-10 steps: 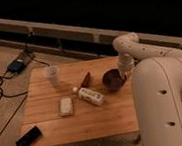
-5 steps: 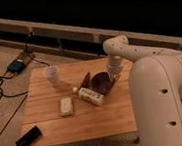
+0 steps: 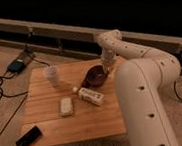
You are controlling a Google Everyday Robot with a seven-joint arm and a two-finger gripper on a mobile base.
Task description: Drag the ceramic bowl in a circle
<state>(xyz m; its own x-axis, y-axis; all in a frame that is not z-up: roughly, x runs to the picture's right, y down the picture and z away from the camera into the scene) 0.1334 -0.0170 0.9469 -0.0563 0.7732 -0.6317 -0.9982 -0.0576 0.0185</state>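
Observation:
The ceramic bowl [image 3: 94, 77] is a dark maroon, shallow, round dish on the wooden table [image 3: 50, 123], near the far right part of its top. My gripper [image 3: 105, 69] comes down from the white arm at the bowl's right rim and is shut on that rim. The bowl almost touches the white bottle just in front of it.
A translucent cup [image 3: 52, 75] stands at the far left of the table. A white bottle [image 3: 90, 95] lies in front of the bowl, a pale sponge-like block [image 3: 66, 106] at the middle, a black device [image 3: 28, 138] at the near left corner. Cables [image 3: 0, 84] lie on the floor to the left.
The arm has swept left with the bowl, which slid from near the table's right edge toward the middle and closer to the bottle.

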